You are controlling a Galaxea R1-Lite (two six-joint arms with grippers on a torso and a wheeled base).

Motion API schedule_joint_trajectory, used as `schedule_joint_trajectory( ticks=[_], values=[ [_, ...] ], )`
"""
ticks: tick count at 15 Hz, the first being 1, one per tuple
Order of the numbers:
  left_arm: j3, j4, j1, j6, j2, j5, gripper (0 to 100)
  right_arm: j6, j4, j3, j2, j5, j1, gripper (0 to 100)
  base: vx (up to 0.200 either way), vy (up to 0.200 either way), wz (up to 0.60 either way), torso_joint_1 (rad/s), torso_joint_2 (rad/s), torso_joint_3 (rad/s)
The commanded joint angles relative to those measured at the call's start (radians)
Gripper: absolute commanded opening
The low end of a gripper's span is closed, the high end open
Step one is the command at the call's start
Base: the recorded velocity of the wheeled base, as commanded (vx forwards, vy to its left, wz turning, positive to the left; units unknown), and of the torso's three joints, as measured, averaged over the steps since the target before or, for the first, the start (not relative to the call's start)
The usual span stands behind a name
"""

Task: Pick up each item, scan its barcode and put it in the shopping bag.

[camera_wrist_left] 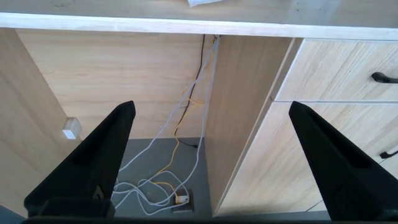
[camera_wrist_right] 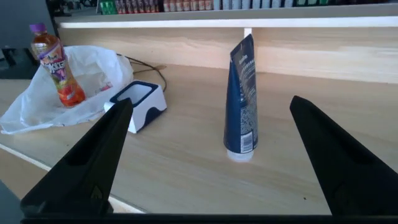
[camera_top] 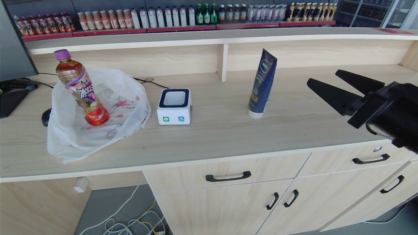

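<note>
My right gripper [camera_top: 323, 77] hangs above the pale wooden counter [camera_top: 228, 137] with its black fingers spread wide, holding nothing. Just ahead of it, apart from both fingers, a dark blue squeeze tube [camera_top: 262, 85] stands upright on its white cap. Past the tube, further to my left, sits the white box scanner with a dark blue rim [camera_top: 174, 106]. Beyond that lies the thin white plastic shopping bag [camera_top: 130, 98] with a purple-capped bottle of reddish drink [camera_top: 81, 89] leaning inside it (it is tilted, not upright). My left gripper [camera_wrist_left: 211, 106] is also wide open and empty, above and out in front of the counter's edge, facing a wooden panel with loose cables [camera_wrist_left: 186, 130] in front of it.
</note>
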Motion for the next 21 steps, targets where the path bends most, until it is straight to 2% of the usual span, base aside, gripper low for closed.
schedule_joint_trajectory(
  ticks=[1,4,5,7,10,12,15,16,21],
  values=[
    [0.000,0.000,0.000,0.000,0.000,0.000,100,-0.004,0.030,-0.050,0.015,0.010,-0.004,100,0.000,0.000,0.00,0.000,0.00,0.000],
    [0.000,0.000,0.000,0.000,0.000,0.000,100,-0.002,0.059,-0.118,0.074,-0.007,0.007,100,0.000,0.000,0.00,0.000,0.00,0.000],
    [0.000,0.000,-0.001,0.000,0.000,0.000,100,0.079,0.065,-0.127,0.090,-0.091,0.031,100,0.000,0.000,0.00,0.000,0.00,0.000],
    [0.000,0.000,0.000,0.000,0.000,0.000,100,0.096,0.092,-0.170,0.136,-0.134,0.061,100,0.000,0.000,0.00,0.000,0.00,0.000],
    [0.000,0.000,0.000,0.000,0.000,0.002,100,0.099,0.088,-0.182,0.177,-0.196,0.056,100,0.000,0.000,0.00,0.000,0.00,0.000],
    [0.000,0.000,0.000,0.000,0.000,0.000,100,0.056,0.076,-0.220,0.252,-0.193,0.018,100,0.000,0.000,0.00,0.000,0.00,0.000],
    [0.000,0.000,0.000,0.000,0.000,0.000,100,-0.042,0.096,-0.295,0.311,-0.191,0.028,100,0.000,0.000,0.00,0.000,0.00,0.000],
    [0.000,0.000,0.000,0.000,0.000,0.000,100,-0.100,0.100,-0.377,0.338,-0.191,0.033,100,0.000,0.000,0.00,0.000,0.00,0.000],
    [0.000,0.000,-0.001,0.000,0.000,0.000,100,-0.117,0.209,-0.461,0.387,-0.203,0.108,100,0.000,0.000,0.00,0.000,0.00,0.000]
  ],
)
